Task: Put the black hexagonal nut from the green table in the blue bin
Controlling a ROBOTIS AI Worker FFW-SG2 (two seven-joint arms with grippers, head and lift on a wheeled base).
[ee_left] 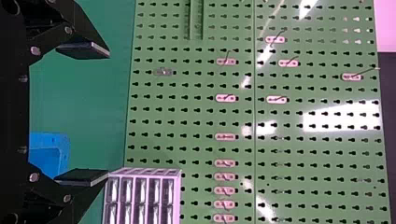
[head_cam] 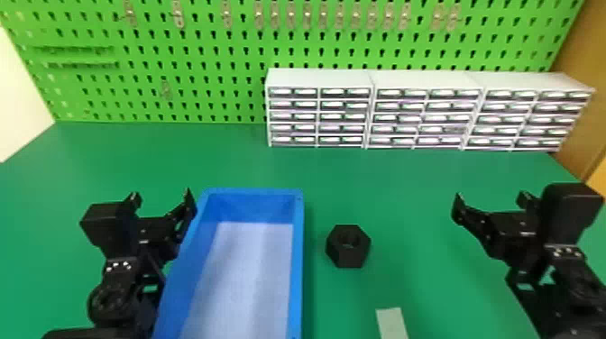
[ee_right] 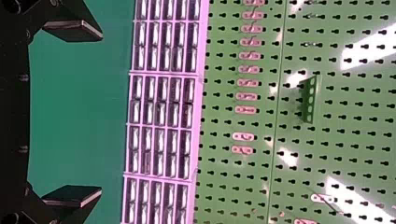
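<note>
Head view: black hexagonal nut [head_cam: 351, 258] on the green table [head_cam: 406, 180], just beside the right rim of the blue bin [head_cam: 297, 270]; right gripper [head_cam: 491, 198], apparently nearer, lies rightward, well in front of the back edge. Left wrist view: left gripper [ee_left: 107, 113] spread, empty. Right wrist view: right gripper likewise.

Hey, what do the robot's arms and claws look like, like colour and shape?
The left arm and right arm are black and jointed, each with a boxy black block near its end and small shiny bolts. The left claw and right claw match: black, with two flat, tapering fingers.
</note>
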